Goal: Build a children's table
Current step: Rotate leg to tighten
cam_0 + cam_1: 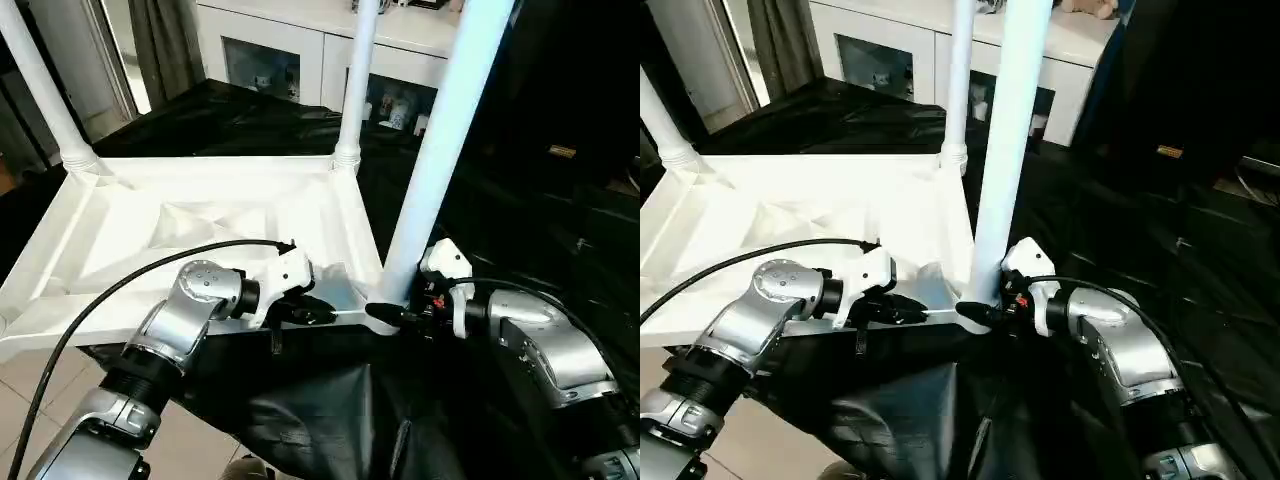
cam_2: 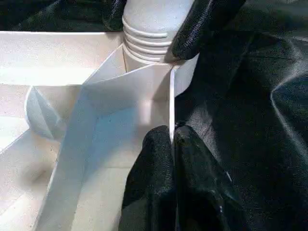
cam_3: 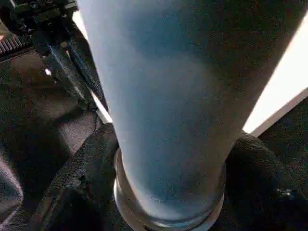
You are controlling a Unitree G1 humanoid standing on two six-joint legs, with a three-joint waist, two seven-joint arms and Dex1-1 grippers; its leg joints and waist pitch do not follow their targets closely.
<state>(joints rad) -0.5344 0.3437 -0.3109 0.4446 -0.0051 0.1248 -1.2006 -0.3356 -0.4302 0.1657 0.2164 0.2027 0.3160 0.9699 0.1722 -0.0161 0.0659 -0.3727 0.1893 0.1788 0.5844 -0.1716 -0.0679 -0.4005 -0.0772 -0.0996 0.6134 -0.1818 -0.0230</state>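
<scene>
The tabletop (image 1: 200, 235) lay upside down on the black-draped worktop (image 1: 480, 230), ribbed underside up, so its corner sockets faced upward to take legs. Two far legs (image 1: 358, 80) already stood upright in the far corners. The left end effector (image 1: 318, 315) was clamped shut on the tabletop's near rim, probably to steady it. The right end effector (image 1: 980, 315) straddled the base of the near-right leg (image 1: 440, 150) at its socket, fingers either side; whether they squeezed it was hard to tell. The left wrist view revealed the leg's ribbed collar (image 2: 149, 41) at the socket and a black fingertip (image 2: 202, 24) against it.
</scene>
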